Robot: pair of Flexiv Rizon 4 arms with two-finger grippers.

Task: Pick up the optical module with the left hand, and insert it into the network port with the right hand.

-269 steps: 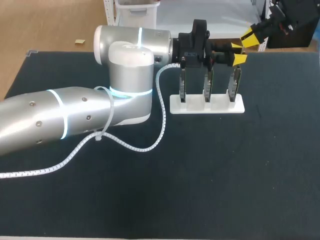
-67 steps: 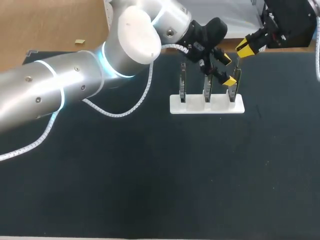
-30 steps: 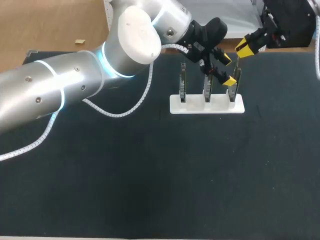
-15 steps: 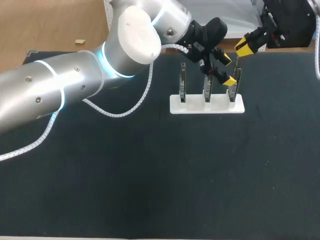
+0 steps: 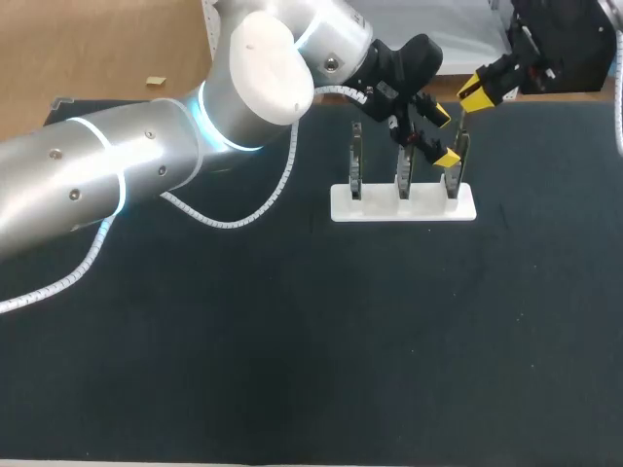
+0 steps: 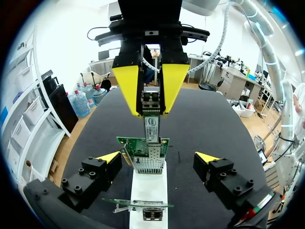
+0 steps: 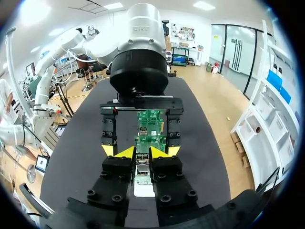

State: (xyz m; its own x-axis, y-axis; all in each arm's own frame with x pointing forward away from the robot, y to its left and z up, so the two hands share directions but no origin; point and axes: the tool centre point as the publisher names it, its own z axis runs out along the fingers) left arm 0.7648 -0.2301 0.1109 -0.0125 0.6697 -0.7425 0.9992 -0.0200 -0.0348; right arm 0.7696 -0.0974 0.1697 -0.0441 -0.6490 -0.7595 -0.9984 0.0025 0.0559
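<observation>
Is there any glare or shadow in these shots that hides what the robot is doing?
Head view: bright glare on the left arm's white shell, while the dark table shows almost no shadows. Left wrist view: the right gripper and its optical module are evenly lit. Right wrist view: a sheen on the left arm's silver casing.

Our left arm [image 5: 117, 195] stretches in from the table's left edge toward its far right corner, wrist bent, with the left gripper [image 5: 443, 135] spread wide. Facing it, our right gripper [image 5: 477, 92] pinches the optical module [image 6: 152, 126] between both yellow tips.
</observation>
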